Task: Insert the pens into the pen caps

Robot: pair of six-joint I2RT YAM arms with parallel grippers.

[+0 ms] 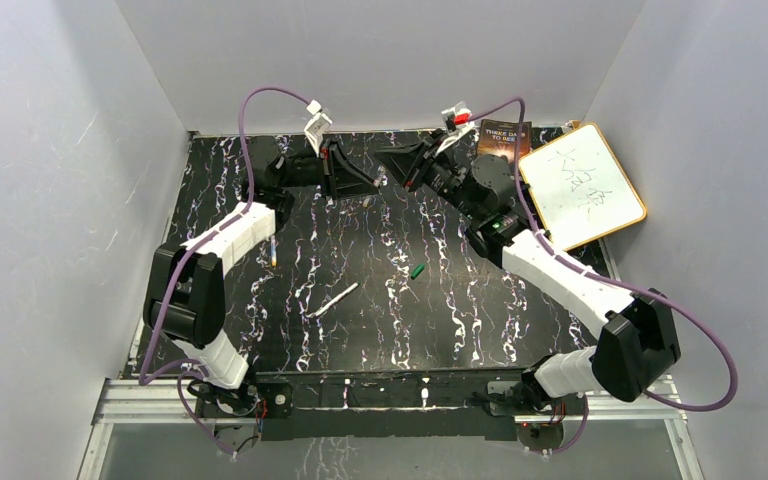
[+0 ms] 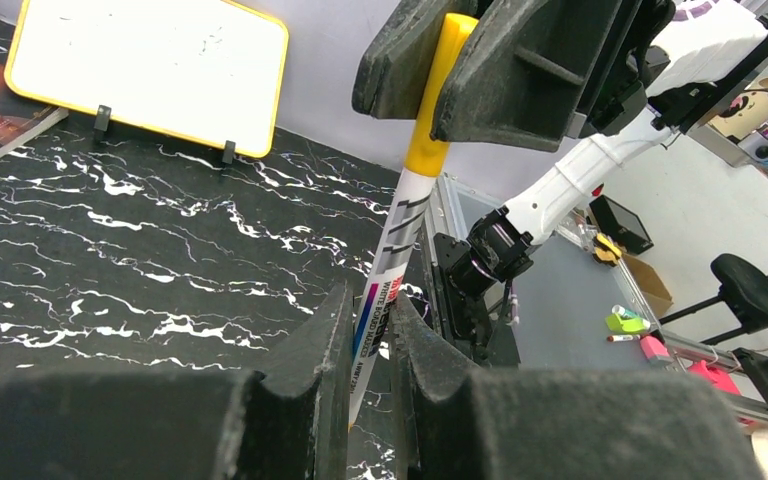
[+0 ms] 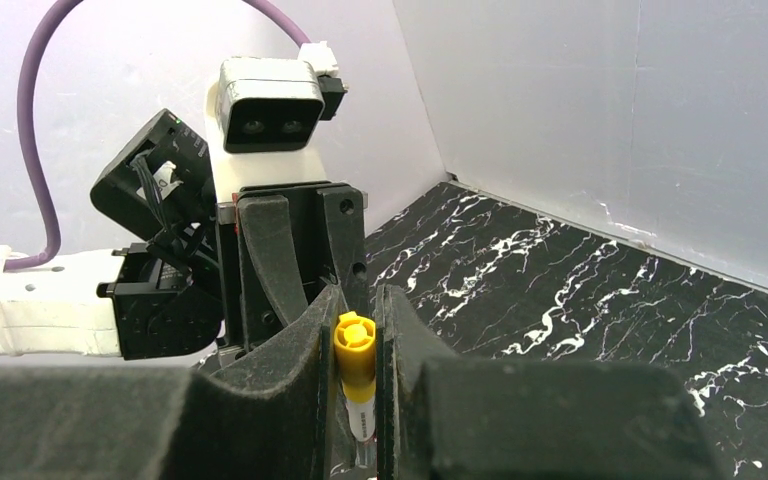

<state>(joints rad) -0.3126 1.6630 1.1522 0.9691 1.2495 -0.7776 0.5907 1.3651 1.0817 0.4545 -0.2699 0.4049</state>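
Low in the middle of the overhead view, a loose pen [image 1: 335,299] lies on the black marbled table [image 1: 360,340]. The green cap [image 1: 417,270] lies on its own, apart from it to the upper right. Further up at left, a second pen [image 1: 272,248] lies just beside the left arm [image 1: 230,235]; whether it wears a cap is too small to tell. In the upper middle the two grippers face each other. The left gripper [image 2: 370,315] is clamped narrow on the barrel of the third pen [image 2: 396,235]. The right gripper [image 3: 358,315] pinches the yellow cap [image 3: 355,345], which sits over that pen's tip. Beyond, at upper right, a whiteboard [image 1: 582,190] stands beside a book [image 1: 503,138].
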